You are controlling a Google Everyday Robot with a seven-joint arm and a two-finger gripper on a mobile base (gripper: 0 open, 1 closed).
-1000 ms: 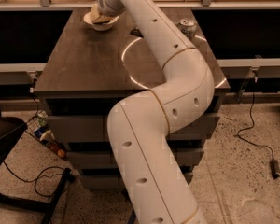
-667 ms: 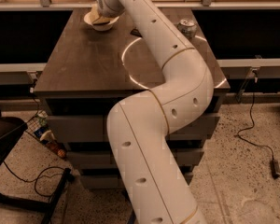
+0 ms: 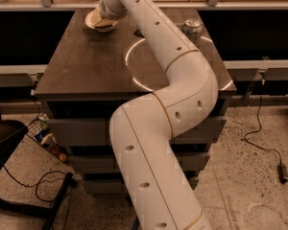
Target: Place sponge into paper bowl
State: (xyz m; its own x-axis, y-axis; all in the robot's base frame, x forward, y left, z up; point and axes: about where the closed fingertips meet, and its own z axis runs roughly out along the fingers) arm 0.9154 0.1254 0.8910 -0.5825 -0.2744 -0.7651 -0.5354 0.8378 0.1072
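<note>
On the far left corner of the dark table (image 3: 81, 66), the gripper is still at the bowl over the last second. The big white arm (image 3: 182, 95) holds the same S-bend up from the near floor, across the tabletop and out to that corner. The paper bowl (image 3: 92, 22) sits slightly further left, well apart from the silver can (image 3: 192, 28) on the far right. The gripper (image 3: 107, 14) stays low over the bowl's right side, at or just inside its rim. Whether it is clenched or released I cannot tell, since the wrist covers it. A pale yellow patch shows inside the bowl beneath the arm's end, but I cannot separate the sponge from the arm's own yellowish tip. No sponge lies anywhere on the bare tabletop, so it is most likely at the bowl, under the gripper. The low position over the bowl suggests the placing step is at or near its end, with the lift away to follow.
</note>
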